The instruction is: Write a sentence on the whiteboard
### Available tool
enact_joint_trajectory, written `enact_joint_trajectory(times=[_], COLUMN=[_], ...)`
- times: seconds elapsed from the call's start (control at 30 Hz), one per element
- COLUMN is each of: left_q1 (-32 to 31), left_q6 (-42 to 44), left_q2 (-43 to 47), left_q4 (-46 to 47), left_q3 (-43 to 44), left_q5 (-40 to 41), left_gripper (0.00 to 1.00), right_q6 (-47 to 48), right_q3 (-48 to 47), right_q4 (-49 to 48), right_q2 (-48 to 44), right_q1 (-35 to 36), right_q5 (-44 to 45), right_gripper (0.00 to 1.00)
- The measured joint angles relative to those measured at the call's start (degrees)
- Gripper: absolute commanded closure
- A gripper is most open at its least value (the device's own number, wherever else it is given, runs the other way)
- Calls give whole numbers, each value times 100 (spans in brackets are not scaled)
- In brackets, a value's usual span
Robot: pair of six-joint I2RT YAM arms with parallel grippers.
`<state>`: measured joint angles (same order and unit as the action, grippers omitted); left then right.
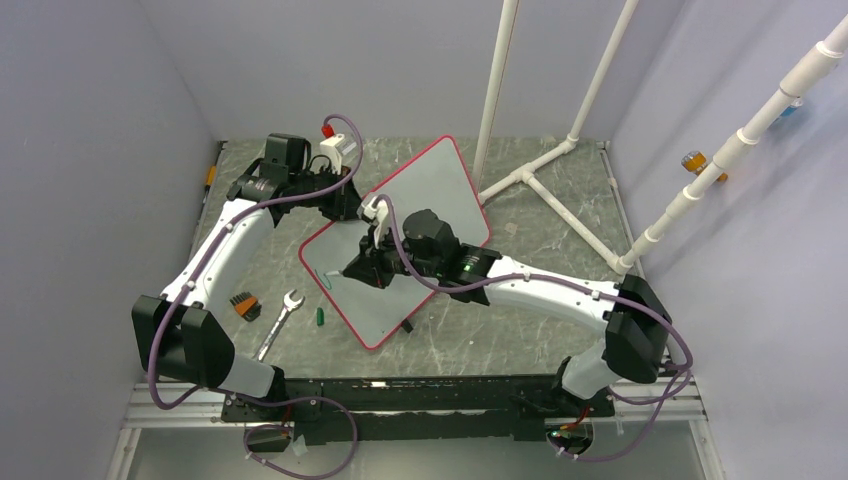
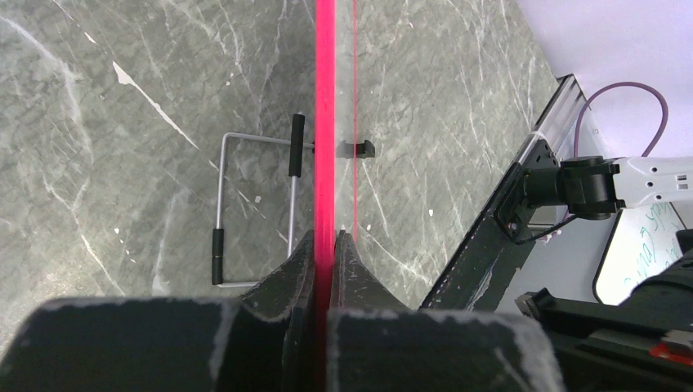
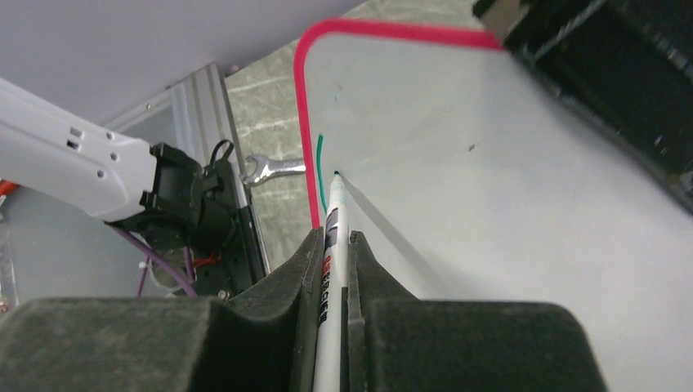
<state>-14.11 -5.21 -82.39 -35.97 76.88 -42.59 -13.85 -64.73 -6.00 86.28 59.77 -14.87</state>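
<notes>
**Task status.** The whiteboard [image 1: 440, 190] lies diagonally across the middle of the table. The left gripper [image 2: 325, 238] is clenched on the board's red rim [image 2: 325, 98] at its far-left edge. The right gripper [image 3: 337, 237] is clamped on a white marker [image 3: 335, 204] above the board's near-left corner. The marker tip touches the writing surface just inside the rim. One short green stroke [image 3: 320, 159] is visible beside the tip. No letter is complete, so by judgement nearly the whole sentence is not yet written.

**View coverage.**
- Top external: shows the overall layout. A wrench [image 1: 280, 320] and a small green cap [image 1: 320, 317] lie off the board's near-left side. Tip contact cannot be confirmed from this view.
- Right wrist: shows the tip-to-board contact, the stroke and the grip on the marker. It does not show the left gripper's hold.
- Left wrist: shows the rim edge-on between the closed fingers [image 2: 298, 265]. It also shows a wire stand [image 2: 292, 200] beneath the board, which is hidden from above. The writing surface is not visible here.
</notes>
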Motion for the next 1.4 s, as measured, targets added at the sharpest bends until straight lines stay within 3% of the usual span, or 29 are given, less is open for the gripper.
enact_joint_trajectory(times=[0.43,0.87,1.4], left_q1=[15,17,15], left_q6=[0,0,0], left_q2=[0,0,0], left_q4=[13,13,15], left_q3=[-15,-15,-15], left_q5=[0,0,-2], left_gripper=[100,100,100], right_q6=[33,-168,-219], right_q3=[-452,413,341], right_q4=[7,-197,-31], right_q2=[168,-166,-210], right_q1=[0,0,0], right_q5=[157,205,369], right_gripper=[100,100,100])
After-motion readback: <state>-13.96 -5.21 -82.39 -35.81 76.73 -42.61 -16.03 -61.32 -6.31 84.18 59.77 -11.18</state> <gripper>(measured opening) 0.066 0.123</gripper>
